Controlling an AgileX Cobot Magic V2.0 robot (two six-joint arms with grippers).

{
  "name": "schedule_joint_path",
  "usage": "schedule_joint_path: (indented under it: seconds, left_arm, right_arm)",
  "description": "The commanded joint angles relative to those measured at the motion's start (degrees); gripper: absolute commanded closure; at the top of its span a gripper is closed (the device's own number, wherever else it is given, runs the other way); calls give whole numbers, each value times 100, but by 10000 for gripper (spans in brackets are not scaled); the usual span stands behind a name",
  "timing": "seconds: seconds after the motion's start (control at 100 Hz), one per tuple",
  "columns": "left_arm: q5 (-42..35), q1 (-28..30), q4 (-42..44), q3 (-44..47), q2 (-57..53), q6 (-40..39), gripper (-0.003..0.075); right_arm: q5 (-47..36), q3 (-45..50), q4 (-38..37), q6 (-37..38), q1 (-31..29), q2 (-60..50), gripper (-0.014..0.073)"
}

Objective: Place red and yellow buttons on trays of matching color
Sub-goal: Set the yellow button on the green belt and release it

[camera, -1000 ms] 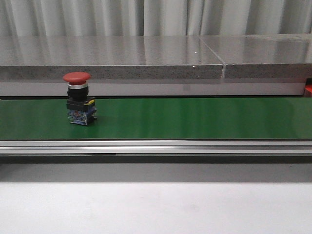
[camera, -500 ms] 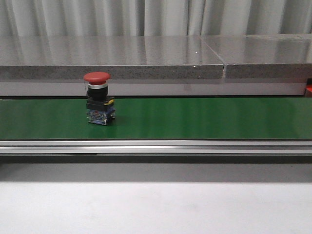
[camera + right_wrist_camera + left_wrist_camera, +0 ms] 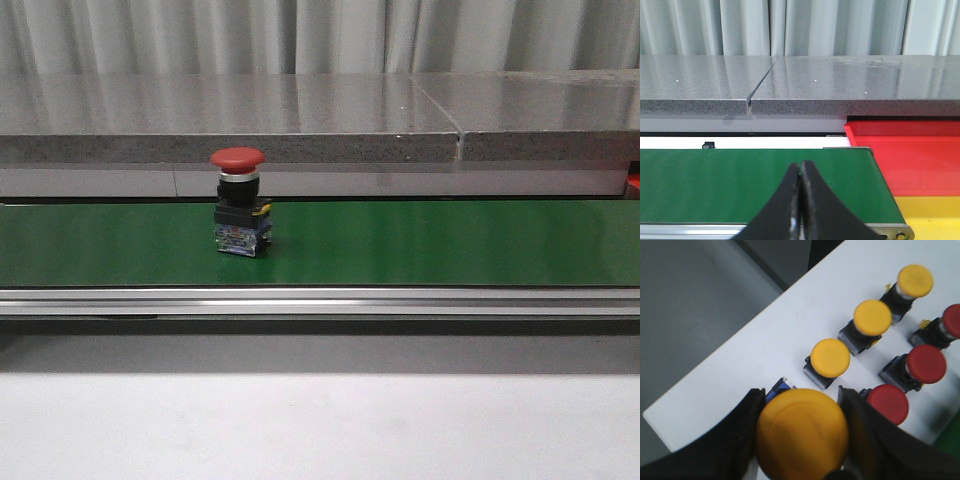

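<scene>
Meanwhile the red button [image 3: 238,201] has travelled rightward along the green belt [image 3: 420,242]: a second ago it stood near the left end in the front view, half a second ago a little further on, and now it stands upright somewhat left of the belt's middle. Nothing grips it, so the belt itself appears to be carrying it toward the right end.

That matters because the right wrist view shows the belt's end [image 3: 860,175] with a red tray [image 3: 910,160] just beyond it and a yellow tray [image 3: 935,212] nearer the camera. The right gripper [image 3: 801,200] hangs over the belt near that end, its fingers pressed together with nothing between them. My judgement is that it waits for the red button to arrive, and will need to spread its fingers before it can take it.

The left gripper [image 3: 801,440] is clenched around a yellow button [image 3: 802,432], held above a white table [image 3: 730,380]. On that table stand three more yellow buttons [image 3: 830,357] in a row and beside them three red ones [image 3: 926,363], all upright and apart from each other. Likely this yellow button goes onto the belt next, so most of the sorting is yet to do.
</scene>
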Motion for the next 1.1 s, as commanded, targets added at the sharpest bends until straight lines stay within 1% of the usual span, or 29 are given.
schedule_joint_path:
  seconds: [0.0,0.11,0.27,0.42,0.56,0.82,0.96,1.09]
  left_arm:
    - [-240,-150,-7,-158,-576,91,739]
    - [-240,-495,-7,-158,-868,113,739]
    - [-186,-1254,-7,-254,-862,365,739]
    - [-105,-1903,-7,-526,-464,388,739]
    - [109,-2338,-7,-891,104,395,739]
    - [517,-2869,-34,-1534,1168,395,739]
    - [787,-2975,-48,-1719,1537,400,738]
    - [789,-2975,-230,-1729,1682,618,738]
  right_arm:
    - [-467,-83,-55,-11,7,-104,660]
    - [-467,-83,-55,-11,7,-104,660]
    - [-467,-83,-55,-11,7,-104,660]
    - [-467,-83,-55,-11,7,-104,660]
    - [-467,-83,-55,-11,7,-104,660]
    - [-467,-83,-55,-11,7,-104,660]
    - [-467,-83,-55,-11,7,-104,660]
    - [-467,-83,-55,-11,7,-104,660]
